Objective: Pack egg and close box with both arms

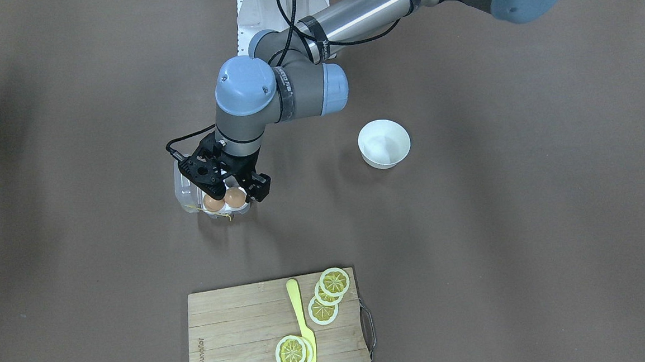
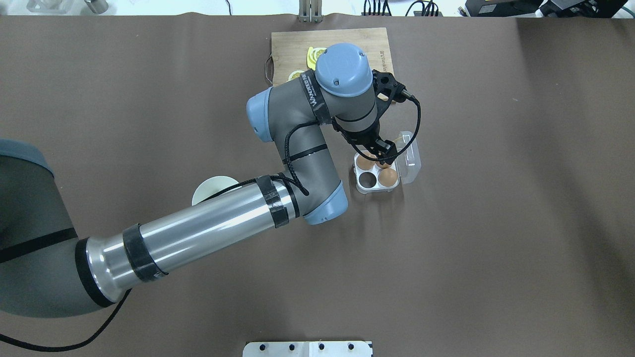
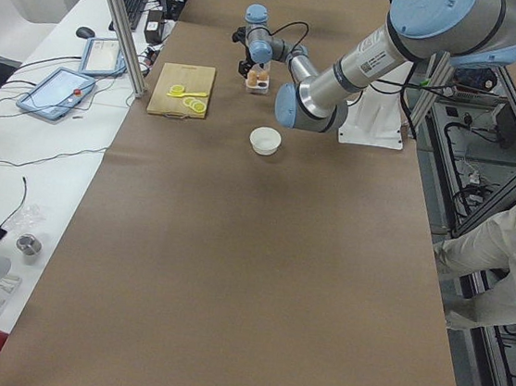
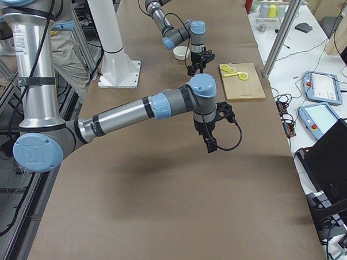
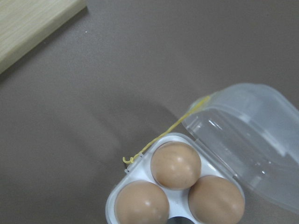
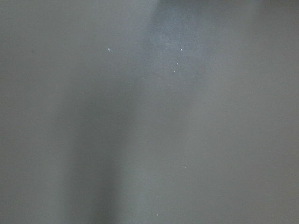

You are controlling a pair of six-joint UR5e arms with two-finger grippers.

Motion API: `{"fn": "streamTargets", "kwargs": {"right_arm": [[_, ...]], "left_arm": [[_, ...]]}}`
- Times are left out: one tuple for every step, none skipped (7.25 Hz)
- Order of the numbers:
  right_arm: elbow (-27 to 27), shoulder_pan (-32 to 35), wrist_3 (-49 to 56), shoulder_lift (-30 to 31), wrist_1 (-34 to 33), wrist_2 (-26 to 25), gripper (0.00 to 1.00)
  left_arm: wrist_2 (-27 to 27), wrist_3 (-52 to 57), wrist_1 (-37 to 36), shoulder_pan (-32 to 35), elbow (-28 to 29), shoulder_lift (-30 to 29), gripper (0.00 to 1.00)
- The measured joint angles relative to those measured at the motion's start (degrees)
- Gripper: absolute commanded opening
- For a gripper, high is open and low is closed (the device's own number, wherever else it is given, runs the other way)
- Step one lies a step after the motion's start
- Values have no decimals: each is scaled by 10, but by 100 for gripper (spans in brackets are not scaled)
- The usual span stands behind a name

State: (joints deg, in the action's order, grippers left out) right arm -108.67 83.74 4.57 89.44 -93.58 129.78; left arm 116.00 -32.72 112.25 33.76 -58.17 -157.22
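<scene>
Jaws of the left gripper (image 1: 237, 189) stand apart in the front-facing view, one black finger to each side, just above the box (image 2: 378, 190). Whether a finger touches anything there cannot be told. The box sits left of centre in that frame and right of centre in the overhead frame, on the brown table (image 1: 526, 219). Its clear lid (image 2: 414, 158) is swung open to the right in the overhead frame.

The left wrist view shows the tray at the bottom edge with an upper egg (image 5: 176, 164), a lower-left egg (image 5: 141, 203) and a lower-right egg (image 5: 216, 199), each seated in its own cell. The fourth cell (image 2: 367, 180) shows dark. A thin yellow string (image 5: 163, 135) runs from the tray's rim up towards the lid's corner.

The left arm (image 2: 198, 238) enters from the lower left of the overhead frame and bends over the box.

The right gripper (image 4: 210, 147) shows only in the right side view, hanging above bare table at mid-frame on the right arm (image 4: 121, 118) — whether its jaws are apart or together cannot be told.

A white bowl (image 1: 384, 143) stands right of centre in the front-facing frame, well apart from the box. Along the bottom edge lies a wooden cutting board (image 1: 236, 332) carrying lemon slices (image 1: 334, 282) and a yellow knife (image 1: 300, 322).
</scene>
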Motion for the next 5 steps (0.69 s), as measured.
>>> {"fn": "streamTargets", "kwargs": {"right_arm": [[-1, -2, 0, -2, 0, 1, 100], [-1, -4, -1, -7, 0, 3, 98], [-1, -7, -1, -17, -1, 4, 90], [1, -10, -2, -30, -2, 6, 76], [2, -17, -4, -42, -3, 9, 65]], "left_arm": [[33, -2, -24, 38, -12, 1, 97], [70, -1, -69, 82, -34, 3, 97], [108, 2, -125, 131, -70, 15, 97], [145, 21, -162, 183, -123, 58, 97], [189, 60, -179, 235, -180, 126, 97]]}}
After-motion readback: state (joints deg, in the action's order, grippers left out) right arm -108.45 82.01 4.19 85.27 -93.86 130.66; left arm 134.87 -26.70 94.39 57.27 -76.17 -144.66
